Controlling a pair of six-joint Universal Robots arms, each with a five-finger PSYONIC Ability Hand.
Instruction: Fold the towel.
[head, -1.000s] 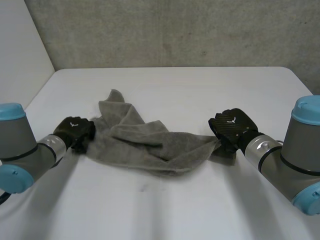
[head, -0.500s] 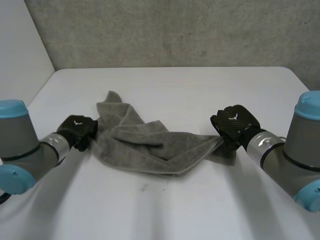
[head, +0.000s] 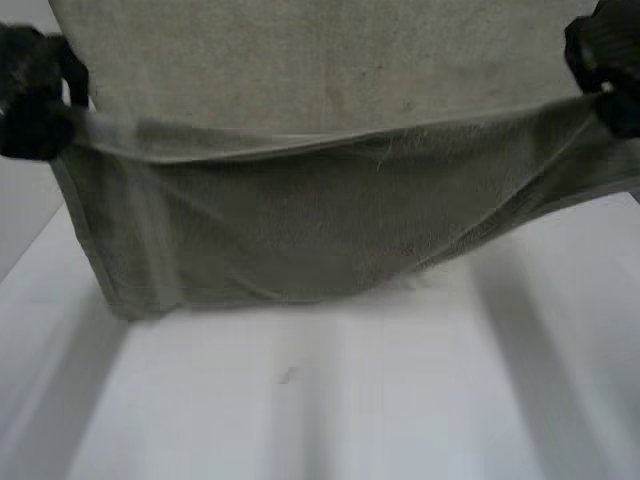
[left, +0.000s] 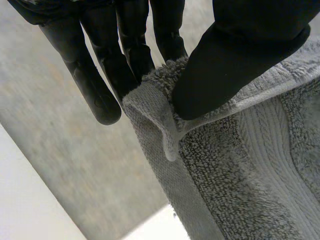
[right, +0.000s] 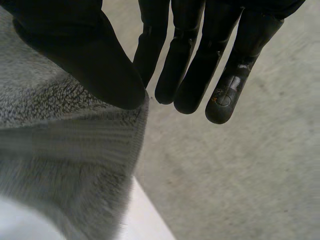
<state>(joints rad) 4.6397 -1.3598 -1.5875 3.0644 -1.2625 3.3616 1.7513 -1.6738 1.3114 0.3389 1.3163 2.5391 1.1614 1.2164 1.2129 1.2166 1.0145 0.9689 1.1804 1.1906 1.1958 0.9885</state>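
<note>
A grey towel (head: 300, 220) hangs stretched in the air between my two hands, sagging in the middle, with its lower edge just above the white table (head: 330, 400). My left hand (head: 35, 90) holds one upper corner at the far left. In the left wrist view its thumb (left: 235, 55) pinches the towel (left: 240, 170) corner against the fingers (left: 130, 50). My right hand (head: 610, 60) holds the opposite upper corner at the far right. In the right wrist view its thumb (right: 85, 55) presses the towel (right: 65, 150) edge against straight fingers (right: 200, 55).
A grey wall (head: 300, 60) stands behind the table. A pale side wall (head: 20, 210) rises at the left. Bare tabletop lies below and in front of the hanging towel.
Both hands have risen from the table and moved apart. The towel, crumpled on the table before, now hangs spread between them.
</note>
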